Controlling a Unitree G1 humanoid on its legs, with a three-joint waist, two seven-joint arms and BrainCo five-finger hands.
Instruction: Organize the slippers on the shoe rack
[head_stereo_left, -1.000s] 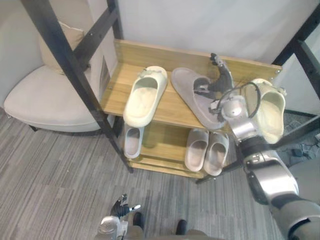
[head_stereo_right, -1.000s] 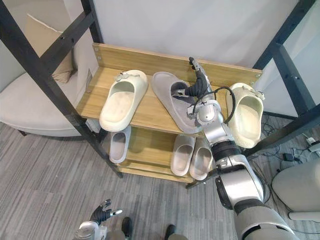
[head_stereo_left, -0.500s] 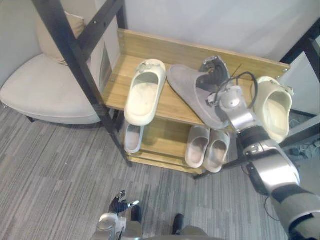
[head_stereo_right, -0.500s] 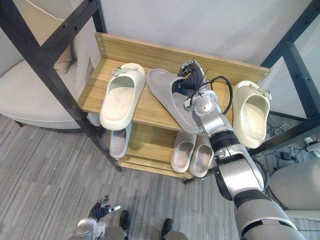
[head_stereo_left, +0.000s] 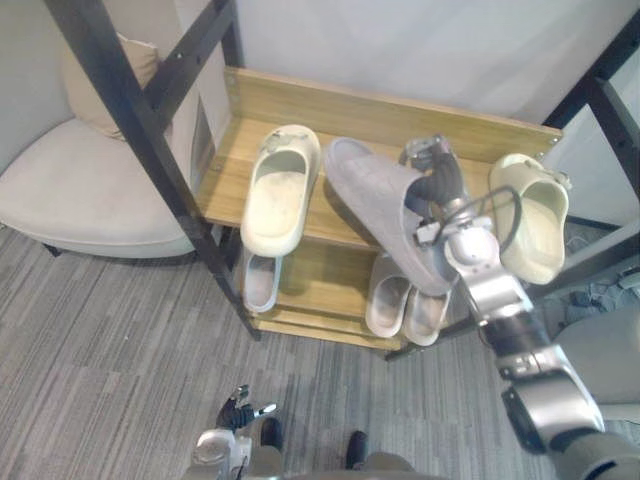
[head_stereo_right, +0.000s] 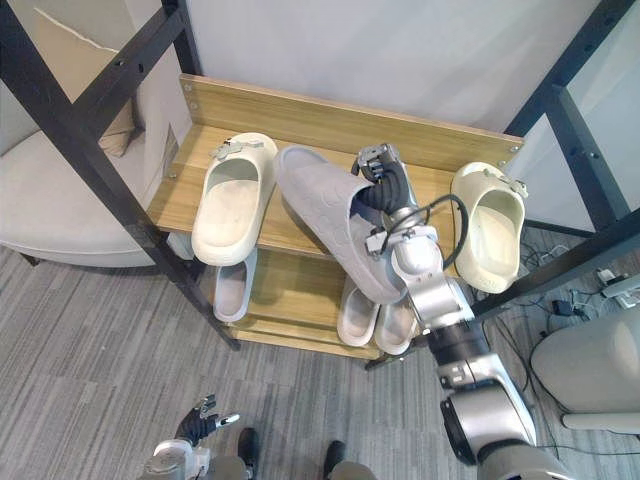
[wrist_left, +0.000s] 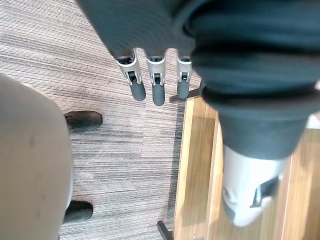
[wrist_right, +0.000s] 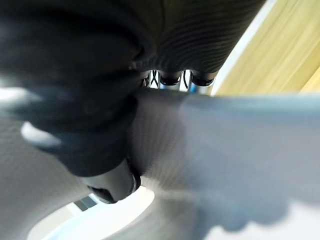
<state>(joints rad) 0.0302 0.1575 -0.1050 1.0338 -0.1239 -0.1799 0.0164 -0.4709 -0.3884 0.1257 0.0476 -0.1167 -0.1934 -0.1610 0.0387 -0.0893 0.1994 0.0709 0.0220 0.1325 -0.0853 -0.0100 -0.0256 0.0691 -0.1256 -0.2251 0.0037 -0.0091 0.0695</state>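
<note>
My right hand (head_stereo_left: 433, 178) is shut on the strap of a grey slipper (head_stereo_left: 378, 222). It holds the slipper tilted above the top shelf of the wooden shoe rack (head_stereo_left: 330, 110), with the slipper's lower end hanging past the front edge. In the right wrist view the grey slipper (wrist_right: 230, 150) lies right against my thumb (wrist_right: 111, 181). A cream slipper (head_stereo_left: 272, 198) lies on the shelf's left part and another cream slipper (head_stereo_left: 528, 230) at its right end. My left hand (wrist_left: 152, 82) hangs open low over the floor.
The lower shelf holds a pale slipper (head_stereo_left: 261, 283) at the left and a pale pair (head_stereo_left: 388, 300) further right. Black frame bars (head_stereo_left: 130, 120) cross in front of the rack's left side. A beige chair (head_stereo_left: 80, 195) stands to the left on grey carpet.
My right hand's fingers have curled round the grey slipper's strap and raised it off the shelf onto a tilt. The camera has shifted a little. The left hand stays put.
</note>
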